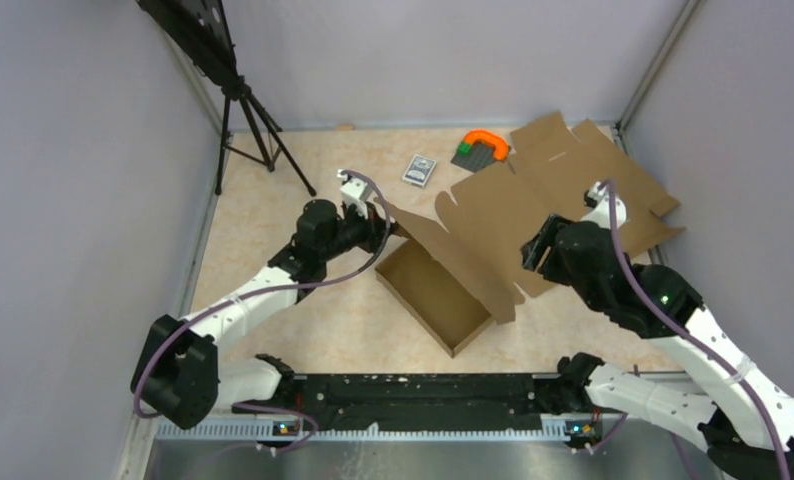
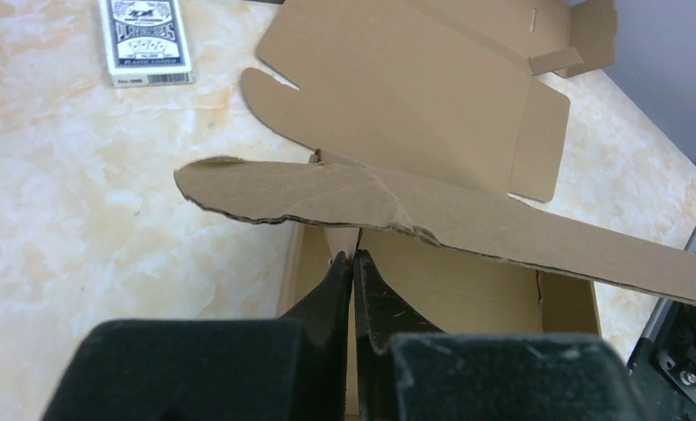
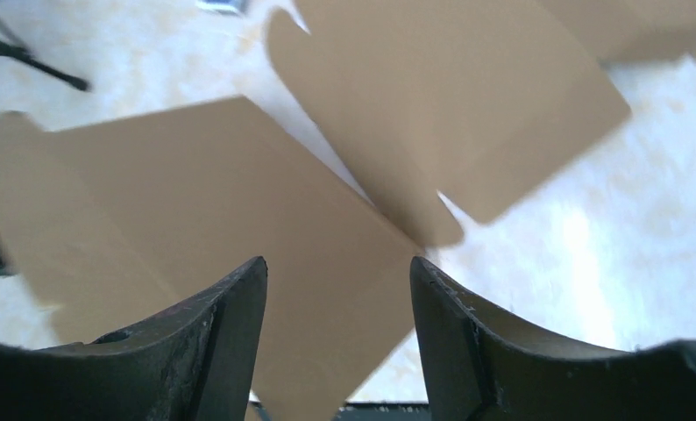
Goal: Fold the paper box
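The paper box (image 1: pixel 438 295) stands mid-table as a shallow brown tray with its lid panel (image 1: pixel 473 245) raised and leaning right. My left gripper (image 1: pixel 385 228) is at the tray's far left corner. In the left wrist view its jaws (image 2: pixel 354 256) are pressed together on a thin cardboard edge of the box, under the lid's edge (image 2: pixel 467 224). My right gripper (image 1: pixel 529 258) is open at the lid's right side. In the right wrist view (image 3: pixel 337 267) it hovers over the lid's brown face (image 3: pixel 195 193) with nothing between the fingers.
A second flat brown blank (image 1: pixel 573 170) lies spread at the back right, also in the left wrist view (image 2: pixel 415 96) and the right wrist view (image 3: pixel 450 88). A grey card pack (image 1: pixel 419 169) and an orange-and-green object (image 1: pixel 481 148) lie behind the box. A tripod (image 1: pixel 253 120) stands back left.
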You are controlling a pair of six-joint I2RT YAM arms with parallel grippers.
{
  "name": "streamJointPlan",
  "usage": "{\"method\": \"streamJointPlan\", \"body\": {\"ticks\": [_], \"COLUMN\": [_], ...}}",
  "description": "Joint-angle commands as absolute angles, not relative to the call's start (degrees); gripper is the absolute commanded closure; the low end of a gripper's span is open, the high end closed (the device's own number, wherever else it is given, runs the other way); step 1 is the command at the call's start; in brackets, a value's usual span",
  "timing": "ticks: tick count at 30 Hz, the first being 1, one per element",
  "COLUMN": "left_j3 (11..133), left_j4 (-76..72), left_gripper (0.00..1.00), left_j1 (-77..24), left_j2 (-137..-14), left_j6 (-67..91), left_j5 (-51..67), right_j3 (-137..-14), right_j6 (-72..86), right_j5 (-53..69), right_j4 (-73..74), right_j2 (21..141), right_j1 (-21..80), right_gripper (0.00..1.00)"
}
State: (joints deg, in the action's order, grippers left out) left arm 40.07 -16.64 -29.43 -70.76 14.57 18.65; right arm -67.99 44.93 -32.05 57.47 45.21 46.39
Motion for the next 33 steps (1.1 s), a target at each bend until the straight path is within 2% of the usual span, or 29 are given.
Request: {"method": "streamJointPlan", "body": {"ticks": [1, 8, 13, 21, 27, 33], "left_j3": [42.7, 45.2, 47.1, 51.8, 53.2, 57.2], "left_j4": [-13.1, -11.6, -9.7, -3.8, -2.5, 1.7], "left_gripper": [1.00, 1.00, 1.00, 1.00, 1.00, 1.00], "left_j1": [-29.6, -29.6, -29.6, -29.6, -29.6, -29.6], "left_j2": [-68.2, -68.9, -70.0, -72.8, -74.2, -76.1], "left_j6": [15.3, 14.9, 14.8, 13.5, 12.8, 12.7], "left_j5": [14.9, 16.1, 15.5, 17.3, 18.0, 20.1], "right_j3": [-61.9, -51.8, -45.8, -37.1, -32.9, -30.0], "right_j6": [61.2, 71.2, 66.7, 67.7, 55.7, 48.2], "right_j5": [-35.7, -29.6, -29.8, -30.0, -31.1, -24.1], "right_j4": [67.8, 68.5, 62.8, 54.8, 41.3, 28.9], "right_j2": [41.9, 38.1, 33.7, 32.4, 27.1, 28.1], "right_j1": [47.1, 47.0, 47.0, 47.1, 47.1, 47.1], "right_gripper": [0.42, 0.69, 0.88, 0.87, 0.82, 0.81]}}
